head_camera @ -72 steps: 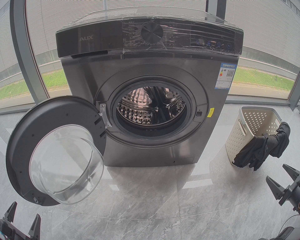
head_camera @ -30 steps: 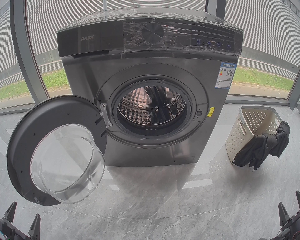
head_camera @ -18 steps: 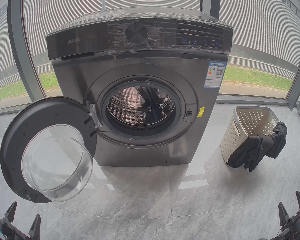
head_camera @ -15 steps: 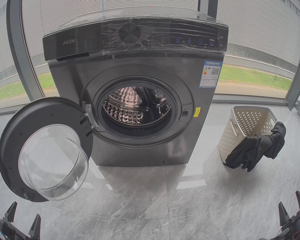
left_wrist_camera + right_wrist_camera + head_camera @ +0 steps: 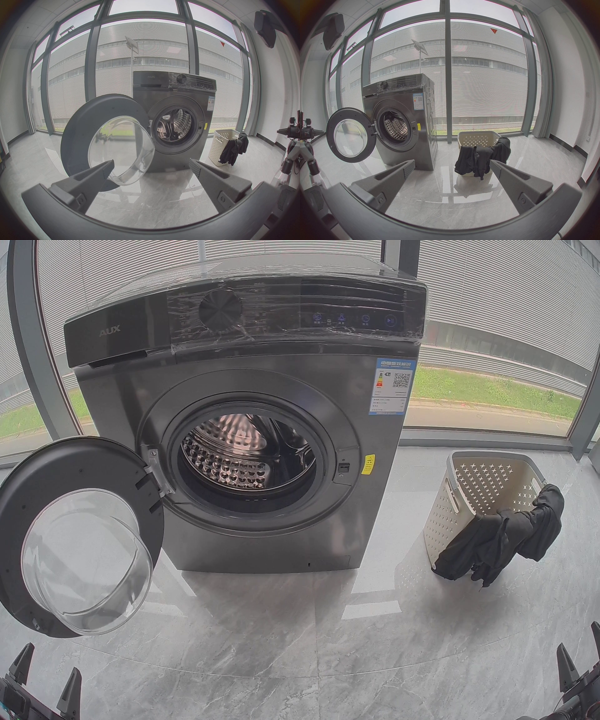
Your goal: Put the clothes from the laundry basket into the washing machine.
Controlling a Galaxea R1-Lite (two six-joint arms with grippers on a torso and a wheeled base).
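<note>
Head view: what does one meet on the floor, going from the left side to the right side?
Open round dark grey door with clear glass bowl → grey front-loading washing machine → cream perforated plastic laundry basket.

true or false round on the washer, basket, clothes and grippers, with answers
1. The door of the washer is open. True.
2. The drum holds clothes. False: it looks empty.
3. Dark clothes hang over the rim of the basket. True.
4. The basket stands on the robot's left of the washer. False: it stands on the right.
5. The right gripper grips a garment. False: its fingers are open and hold nothing.
6. The left gripper is open. True.
</note>
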